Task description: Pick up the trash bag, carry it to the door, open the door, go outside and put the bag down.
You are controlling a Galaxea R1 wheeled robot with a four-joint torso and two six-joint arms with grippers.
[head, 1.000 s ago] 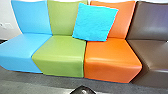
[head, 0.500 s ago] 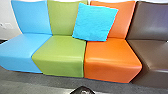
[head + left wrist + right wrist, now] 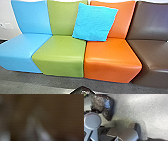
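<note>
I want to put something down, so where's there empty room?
The light-blue seat is bare beside the green seat. The orange seat is bare in front of the turquoise pillow. Gray floor is free beside the trash bag. It's crowded where the pillow leans.

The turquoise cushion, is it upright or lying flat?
Upright, slightly tilted: the turquoise cushion leans against the green backrest and orange backrest, face outward.

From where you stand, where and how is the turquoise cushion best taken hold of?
I'd pinch the turquoise cushion by its top edge, coming from the front and above: it leans back against the green backrest and the orange backrest, leaving its broad face and upper edge exposed.
</note>
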